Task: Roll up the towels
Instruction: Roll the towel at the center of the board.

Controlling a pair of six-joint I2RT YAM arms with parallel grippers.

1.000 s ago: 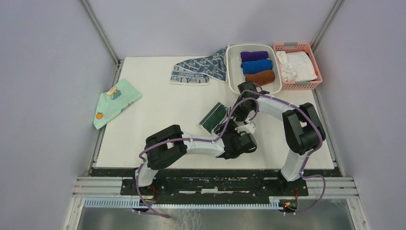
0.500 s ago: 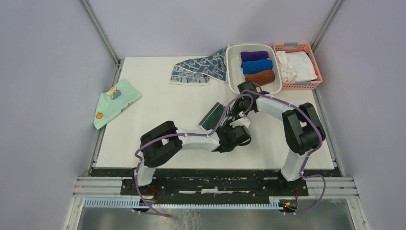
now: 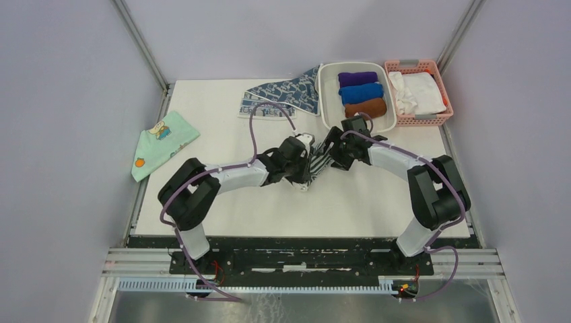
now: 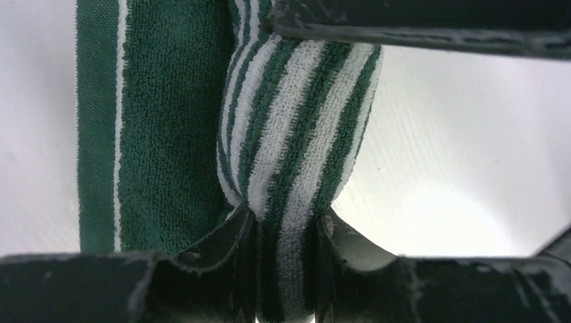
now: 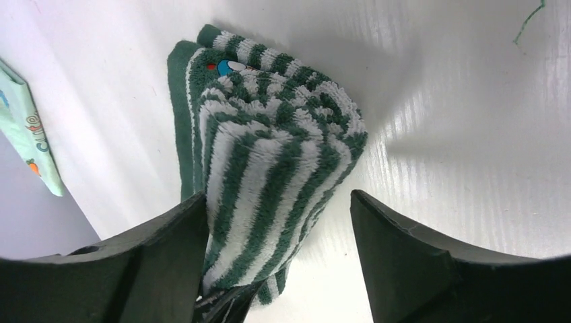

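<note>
The white table (image 3: 222, 195) spreads under both my arms. At its far right sits a white bin (image 3: 324, 101) holding three rolls (image 3: 360, 94), purple, blue and brown, with a pink basket (image 3: 412, 64) just beside it. The blue towel (image 3: 283, 97) lies flat, just left of the bin. The mint cloth (image 3: 161, 141) lies at the table's left edge. The striped towel (image 3: 315, 163) sits mid-table between my two wrists, partly rolled, with a flat green part lying beside the roll. My left gripper (image 4: 284, 235) is clenched on the roll, squeezing the stripes narrow. My right gripper (image 5: 283, 256) is spread wide around the roll: one finger touches it, the other stands apart from it.
</note>
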